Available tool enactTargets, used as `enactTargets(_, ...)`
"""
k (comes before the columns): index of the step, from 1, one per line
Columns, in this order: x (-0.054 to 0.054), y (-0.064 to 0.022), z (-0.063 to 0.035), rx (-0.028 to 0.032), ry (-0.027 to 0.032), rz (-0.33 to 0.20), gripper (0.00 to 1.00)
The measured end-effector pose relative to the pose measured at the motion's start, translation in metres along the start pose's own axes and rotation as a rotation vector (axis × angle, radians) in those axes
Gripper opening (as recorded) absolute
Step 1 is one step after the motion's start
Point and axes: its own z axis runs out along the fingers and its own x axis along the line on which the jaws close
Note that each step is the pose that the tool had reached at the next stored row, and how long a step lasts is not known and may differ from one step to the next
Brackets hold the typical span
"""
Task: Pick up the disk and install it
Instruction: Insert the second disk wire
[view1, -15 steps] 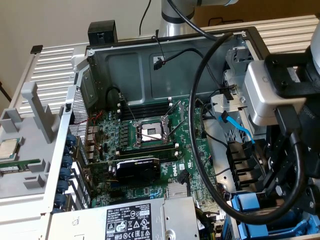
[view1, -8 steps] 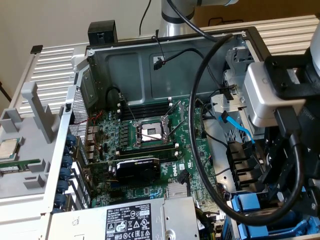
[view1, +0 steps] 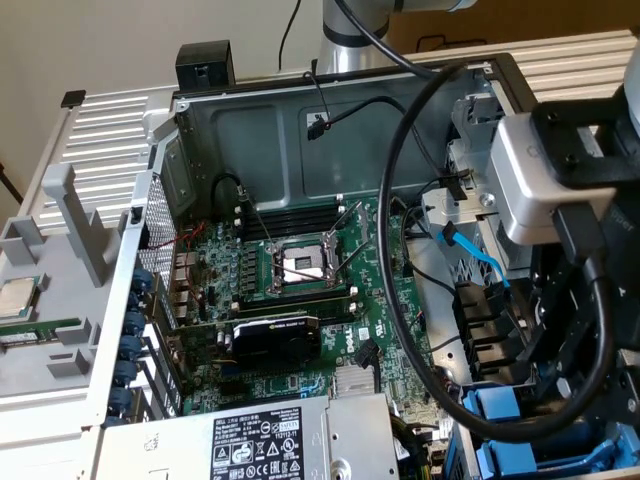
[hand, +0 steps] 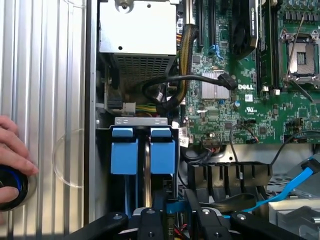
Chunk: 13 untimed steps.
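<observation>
The disk (hand: 148, 165) stands on edge in the drive bay, a thin silver edge between the two bright blue tabs of its carrier (hand: 162, 155). My gripper (hand: 176, 219) hovers right by the bay, its black fingers (hand: 150, 220) apart and holding nothing; a blue strip shows below the gap. In the exterior view the blue carrier (view1: 500, 408) sits in the case's corner at the exterior view's lower right, under the arm's grey wrist block (view1: 540, 170).
The open computer case (view1: 300, 130) holds the motherboard with its CPU socket (view1: 300, 262), a graphics card (view1: 275, 335) and the labelled power supply (view1: 260, 445). A blue cable (hand: 295, 182) and black cables cross beside the bay. A person's hand (hand: 12, 155) rests on a knob outside the case.
</observation>
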Motion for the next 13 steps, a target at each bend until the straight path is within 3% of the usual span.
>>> enactTargets(9,-0.002,0.0012,-0.0209,0.0017,-0.0001,0.0,0.31)
enactTargets(13,-0.003,-0.0014,-0.0243,0.002,-0.0001,0.0,0.31)
